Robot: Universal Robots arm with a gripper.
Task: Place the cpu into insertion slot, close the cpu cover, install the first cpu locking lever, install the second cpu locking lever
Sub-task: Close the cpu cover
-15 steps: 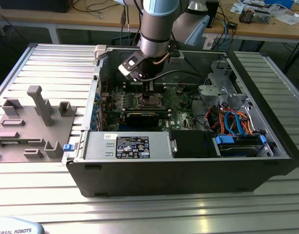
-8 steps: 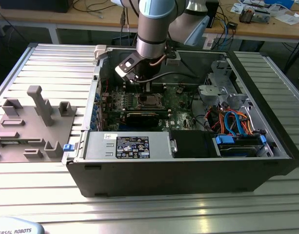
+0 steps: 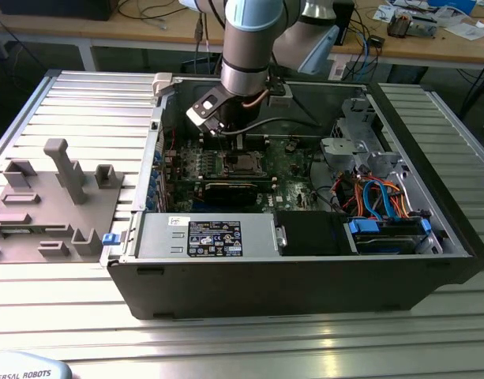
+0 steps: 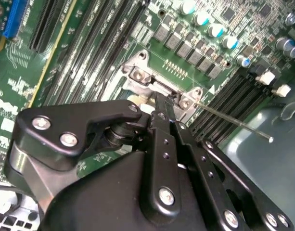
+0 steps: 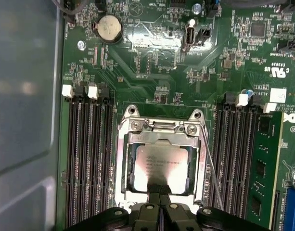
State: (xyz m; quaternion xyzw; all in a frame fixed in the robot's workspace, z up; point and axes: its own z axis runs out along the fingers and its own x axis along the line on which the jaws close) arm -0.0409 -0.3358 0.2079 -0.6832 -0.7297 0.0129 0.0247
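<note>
— What is hidden in the second wrist view?
— Most of the socket [image 4: 146, 82] is covered by the gripper [image 4: 161, 113].
— And in the first wrist view?
— One chip [image 5: 159, 163] edge is covered by the fingers [image 5: 153, 204].

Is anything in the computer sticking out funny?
Yes. The thin wire lever beside the cpu cover slants out over the memory slots instead of lying flat, so it looks unlatched. The cpu sits straight.

Silver-grey arm [image 3: 243, 75] with pale-blue joint caps [image 3: 253, 12]; black claw [image 4: 161, 110] of linked bars, silver screws [image 4: 166, 195].
</note>
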